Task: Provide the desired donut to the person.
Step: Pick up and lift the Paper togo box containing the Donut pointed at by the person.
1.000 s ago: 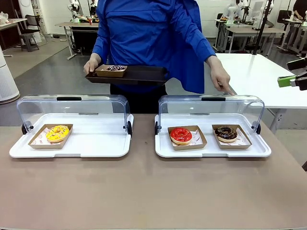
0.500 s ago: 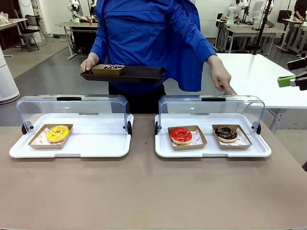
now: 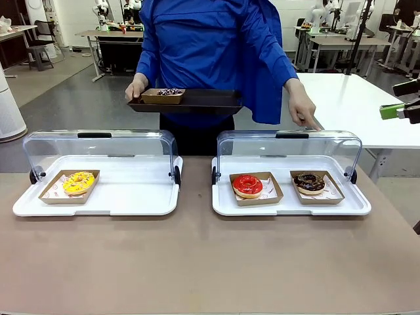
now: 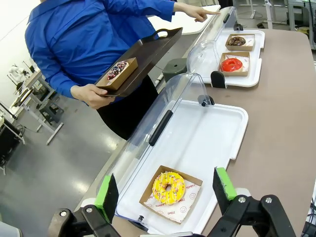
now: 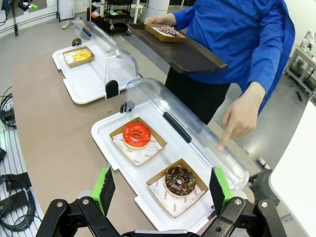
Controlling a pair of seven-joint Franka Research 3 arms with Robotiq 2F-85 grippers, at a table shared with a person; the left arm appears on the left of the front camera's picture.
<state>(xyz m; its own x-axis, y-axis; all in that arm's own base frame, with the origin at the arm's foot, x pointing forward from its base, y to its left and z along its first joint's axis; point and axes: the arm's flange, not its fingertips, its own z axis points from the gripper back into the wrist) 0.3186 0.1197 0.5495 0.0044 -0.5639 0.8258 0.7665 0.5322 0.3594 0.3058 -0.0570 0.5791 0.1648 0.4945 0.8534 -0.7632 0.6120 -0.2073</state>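
- Right wrist view: your right gripper point(image 5: 162, 187) spreads wide, empty, framing the chocolate donut point(image 5: 179, 180).
- That donut, dark-glazed with sprinkles, sits in a brown card tray point(image 5: 152, 185) inside the right-hand case point(image 5: 106, 145) beside a red donut point(image 5: 136, 135); the person's hand point(image 5: 240, 118) points over its lid point(image 5: 148, 98).
- Your left gripper point(image 4: 165, 186): equally wide, empty.
- Since the earlier frame, the person's black tray point(image 3: 203, 102) has shifted right.

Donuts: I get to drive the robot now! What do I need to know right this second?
Left hand: open, empty, aimed at the yellow donut in the left case.
Right hand: open, empty, aimed at the right case holding the red donut and chocolate donut.
The person's finger points over the chocolate one; their tray already carries a sprinkled donut.
Done: nothing picked. Left: grab the chocolate donut's box, probably, and deliver it.
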